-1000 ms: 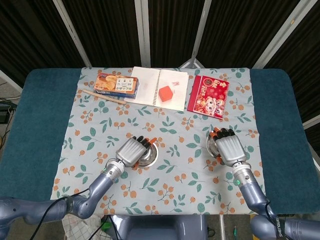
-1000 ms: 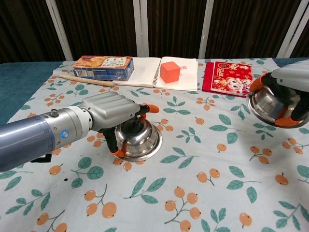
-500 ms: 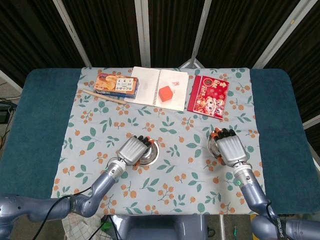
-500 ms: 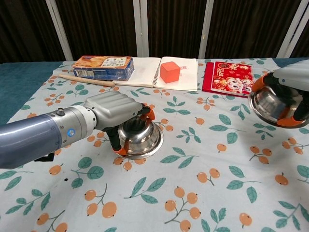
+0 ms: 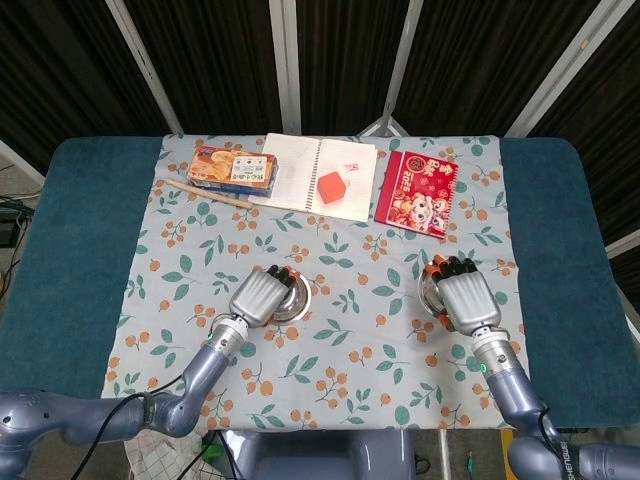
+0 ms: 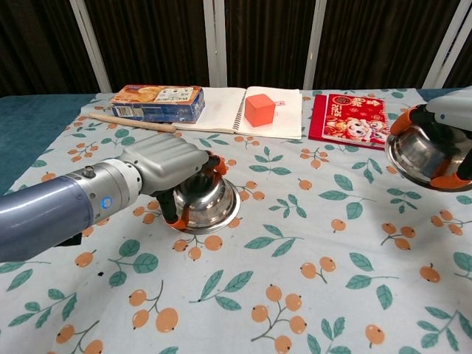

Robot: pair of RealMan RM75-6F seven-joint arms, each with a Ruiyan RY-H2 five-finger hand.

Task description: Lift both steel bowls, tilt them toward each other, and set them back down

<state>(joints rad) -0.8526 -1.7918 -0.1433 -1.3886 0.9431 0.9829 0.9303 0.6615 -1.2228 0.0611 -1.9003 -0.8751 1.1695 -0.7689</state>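
Bowls both in hand, only the right one clear of the floral cloth [image 6: 310,243]. Left hand [image 6: 166,166] grasps the left steel bowl [image 6: 206,203] from above, orange-tipped fingers [image 6: 179,218] wrapped over its rim; the bowl is upside down, its rim resting on the fabric. Right hand [image 6: 450,110] grasps the right steel bowl [image 6: 420,155] at the cloth's right edge, fingers clenched around the rim, bowl raised and tipped with its mouth toward the cloth's middle. In the head view the left hand [image 5: 258,295] and right hand [image 5: 465,300] sit on the near half of the cloth, well apart. Far edge of the cloth: biscuit box [image 6: 158,102], wooden stick [image 6: 133,122] beside it, open notebook [image 6: 228,110] carrying a red cube [image 6: 259,109], and a red booklet [image 6: 346,118].
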